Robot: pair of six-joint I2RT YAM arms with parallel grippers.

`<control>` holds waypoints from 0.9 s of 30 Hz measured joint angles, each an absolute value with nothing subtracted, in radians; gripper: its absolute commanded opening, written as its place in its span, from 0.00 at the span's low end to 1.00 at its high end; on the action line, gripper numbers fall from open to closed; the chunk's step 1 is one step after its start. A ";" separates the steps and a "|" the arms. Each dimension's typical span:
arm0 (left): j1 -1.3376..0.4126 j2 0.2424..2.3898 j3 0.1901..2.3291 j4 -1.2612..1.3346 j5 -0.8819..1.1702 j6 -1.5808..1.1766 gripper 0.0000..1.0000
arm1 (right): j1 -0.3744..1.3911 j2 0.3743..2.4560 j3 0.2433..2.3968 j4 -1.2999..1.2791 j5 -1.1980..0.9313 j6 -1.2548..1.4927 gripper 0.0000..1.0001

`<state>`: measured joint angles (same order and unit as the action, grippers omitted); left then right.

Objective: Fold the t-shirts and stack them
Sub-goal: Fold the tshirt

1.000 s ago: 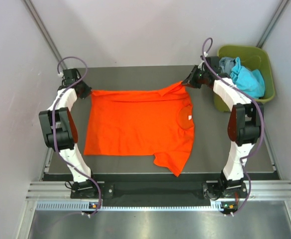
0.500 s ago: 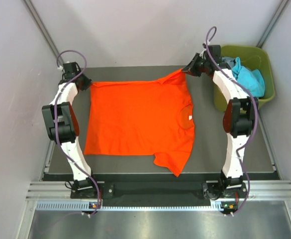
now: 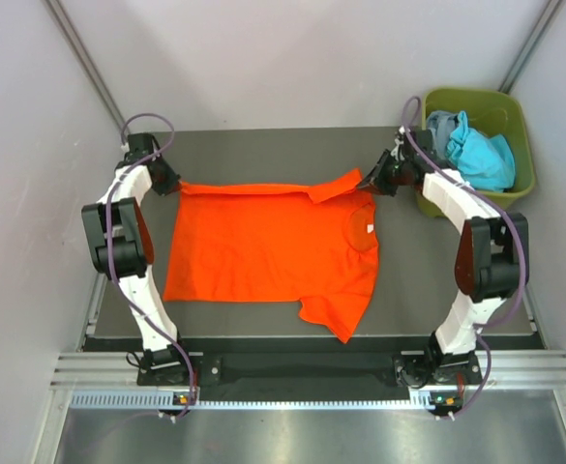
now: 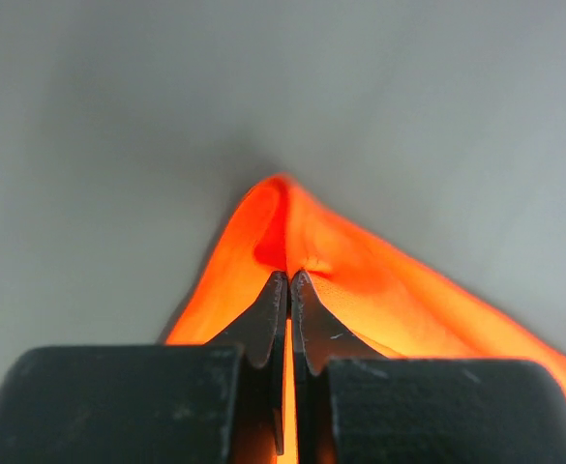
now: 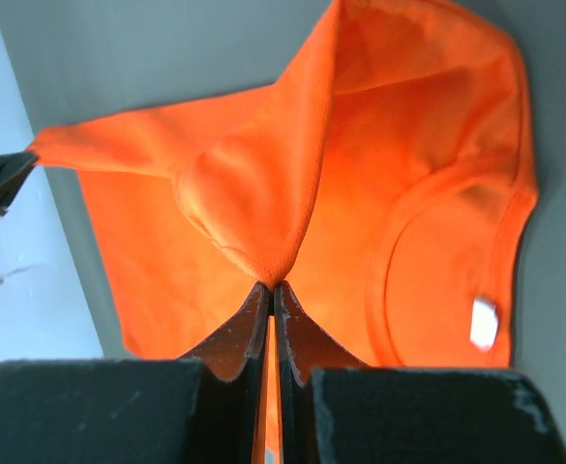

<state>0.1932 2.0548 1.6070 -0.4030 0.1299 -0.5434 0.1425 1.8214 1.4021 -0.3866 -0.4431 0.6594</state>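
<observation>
Here, left hand and right hand pinch one orange t-shirt.

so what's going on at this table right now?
Both arms are on the orange t-shirt. The left arm has its jaws shut on the far left corner. The right arm has its jaws shut on the far sleeve, beside the collar. The rest of the shirt lies spread on the table, not yet folded. A teal shirt and a grey shirt wait in the green bin.
</observation>
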 measured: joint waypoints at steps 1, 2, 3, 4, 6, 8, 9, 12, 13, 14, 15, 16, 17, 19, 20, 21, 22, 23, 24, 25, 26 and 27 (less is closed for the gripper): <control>0.194 2.052 1.602 -0.425 0.124 -0.531 0.00 | 0.146 1.799 1.385 -0.384 -0.443 0.659 0.00; 0.195 2.050 1.599 -0.448 0.115 -0.521 0.00 | 0.150 1.777 1.367 -0.383 -0.443 0.659 0.00; 0.196 2.047 1.597 -0.469 0.110 -0.511 0.00 | 0.154 1.754 1.348 -0.379 -0.443 0.659 0.00; 0.197 2.042 1.592 -0.484 0.105 -0.501 0.00 | 0.157 1.733 1.329 -0.377 -0.443 0.659 0.00; 0.200 2.022 1.569 -0.508 0.093 -0.484 0.00 | 0.165 1.693 1.284 -0.368 -0.443 0.659 0.00; 0.203 2.000 1.543 -0.525 0.088 -0.472 0.00 | 0.174 1.660 1.240 -0.365 -0.442 0.659 0.00; 0.205 1.989 1.530 -0.534 0.088 -0.467 0.00 | 0.180 1.642 1.210 -0.358 -0.440 0.659 0.00; 0.210 1.969 1.505 -0.553 0.088 -0.456 0.00 | 0.191 1.612 1.149 -0.356 -0.439 0.661 0.00; 0.212 1.966 1.496 -0.553 0.088 -0.453 0.00 | 0.194 1.607 1.131 -0.356 -0.438 0.664 0.00; 0.212 1.964 1.489 -0.554 0.089 -0.450 0.00 | 0.195 1.603 1.115 -0.358 -0.438 0.666 0.00; 0.212 1.962 1.480 -0.554 0.089 -0.448 0.00 | 0.198 1.598 1.097 -0.355 -0.437 0.670 0.00; 0.212 1.961 1.470 -0.554 0.089 -0.446 0.00 | 0.200 1.594 1.085 -0.353 -0.434 0.674 0.00; 0.212 1.961 1.460 -0.555 0.090 -0.445 0.00 | 0.201 1.589 1.073 -0.350 -0.430 0.676 0.00; 0.213 1.961 1.443 -0.557 0.094 -0.445 0.00 | 0.202 1.574 1.052 -0.346 -0.424 0.679 0.00; 0.213 1.961 1.438 -0.559 0.096 -0.445 0.00 | 0.203 1.569 1.045 -0.344 -0.420 0.681 0.00; 0.213 1.961 1.434 -0.558 0.099 -0.445 0.00 | 0.203 1.565 1.040 -0.342 -0.418 0.681 0.00; 0.213 1.961 1.428 -0.558 0.101 -0.445 0.00 | 0.203 1.562 1.038 -0.340 -0.414 0.682 0.00; 0.213 1.961 1.423 -0.558 0.104 -0.445 0.00 | 0.203 1.561 1.035 -0.336 -0.412 0.682 0.00; 0.213 1.961 1.419 -0.558 0.108 -0.445 0.00 | 0.203 1.560 1.032 -0.336 -0.411 0.682 0.00; 0.213 1.961 1.413 -0.557 0.110 -0.445 0.00 | 0.203 1.558 1.028 -0.332 -0.410 0.682 0.00; 0.214 1.961 1.407 -0.557 0.112 -0.445 0.00 | 0.203 1.557 1.022 -0.331 -0.408 0.682 0.00; 0.214 1.961 1.402 -0.556 0.112 -0.445 0.00 | 0.203 1.555 1.016 -0.329 -0.407 0.682 0.00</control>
<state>0.2138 1.9606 1.4017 -0.5556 0.1120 -0.4454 0.2028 1.5551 1.0164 -0.3290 -0.4072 0.6819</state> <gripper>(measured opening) 0.021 0.009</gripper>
